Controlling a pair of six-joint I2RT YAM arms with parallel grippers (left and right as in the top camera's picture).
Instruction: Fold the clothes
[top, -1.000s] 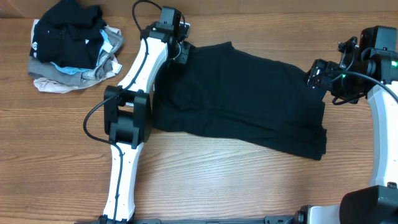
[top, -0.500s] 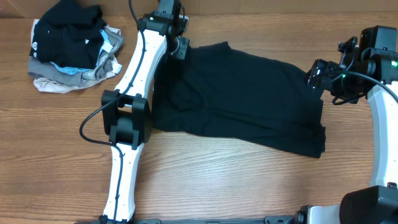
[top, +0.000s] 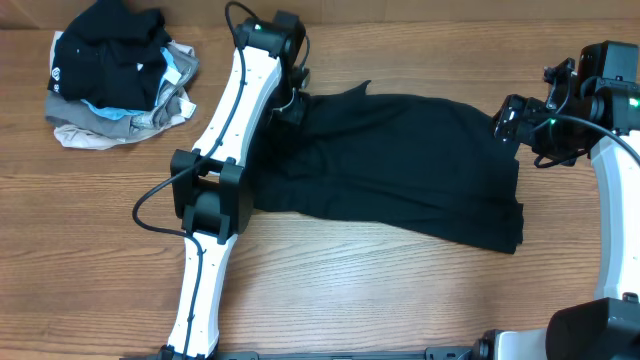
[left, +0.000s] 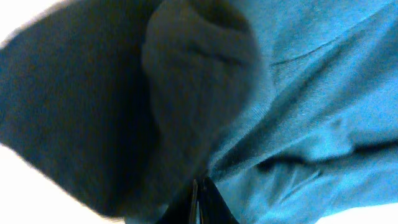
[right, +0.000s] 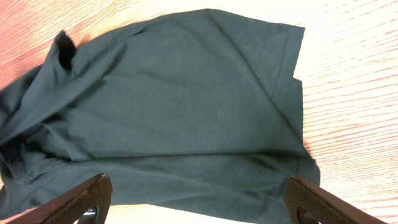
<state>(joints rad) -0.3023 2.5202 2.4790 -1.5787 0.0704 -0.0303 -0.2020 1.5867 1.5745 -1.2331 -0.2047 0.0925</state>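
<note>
**Left corner drawn inward, first fold under way**

Since half a second ago the left gripper (top: 290, 103) has risen and moved away from the far edge of the table (top: 400, 290), dragging the top-left corner of the black shirt (top: 400, 160) with it. That corner now stands up in a small peak instead of lying flat. The right arm has not shifted.

The shirt lies spread on the wood, well to the right of the pile of clothes (top: 115, 75), with its long side running away from the pile. The left gripper sits at the shirt's corner nearest the pile. In the left wrist view its fingers are pinched almost together on a bunched ridge of cloth, so it has a firm hold. The right gripper (top: 507, 120) hovers at the shirt's end farthest from the pile, with its fingers spread wide and nothing between them; the wrist view shows only flat cloth below.

My reading is that the first fold is beginning, with one corner lifted and the other not yet gripped. Next, the right gripper probably needs to drop and pinch its own corner. Both corners could then be carried across together, because a one-sided pull risks skewing the fold.
</note>
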